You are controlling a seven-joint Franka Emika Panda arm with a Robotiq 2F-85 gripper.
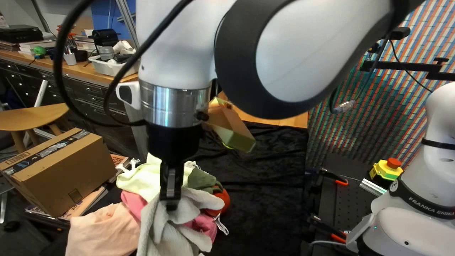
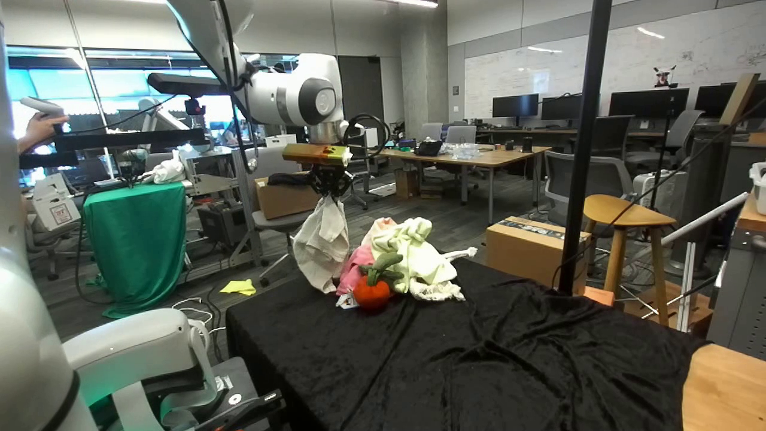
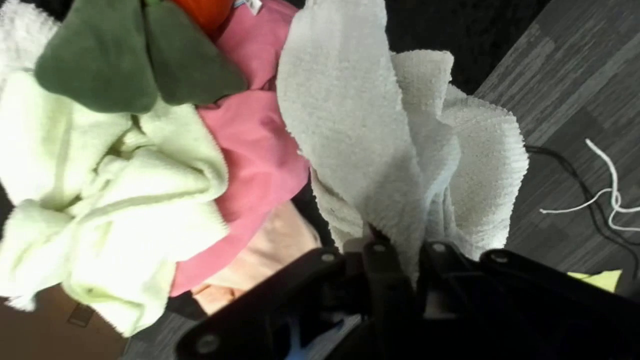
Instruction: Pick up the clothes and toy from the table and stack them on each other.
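Observation:
My gripper (image 1: 172,203) is shut on a greyish-white towel (image 1: 161,234). The towel hangs from the fingertips in both exterior views (image 2: 322,242), its lower end close to the table beside the pile. In the wrist view the towel (image 3: 345,110) is pinched between the fingers (image 3: 407,260). The pile beside it has a pale yellow-green cloth (image 2: 416,254) over a pink cloth (image 3: 260,145). A peach cloth (image 1: 105,231) lies at the pile's edge. A red plush toy (image 2: 371,294) with dark green leaves (image 3: 100,65) lies against the pile, partly on the yellow-green cloth.
A black cloth (image 2: 479,365) covers the table. A cardboard box (image 1: 60,170) stands past the table edge near the pile. A black upright pole (image 2: 583,149) rises at the table's edge. An emergency stop (image 1: 387,169) sits by my arm's base. A yellow cloth (image 2: 239,287) lies on the floor.

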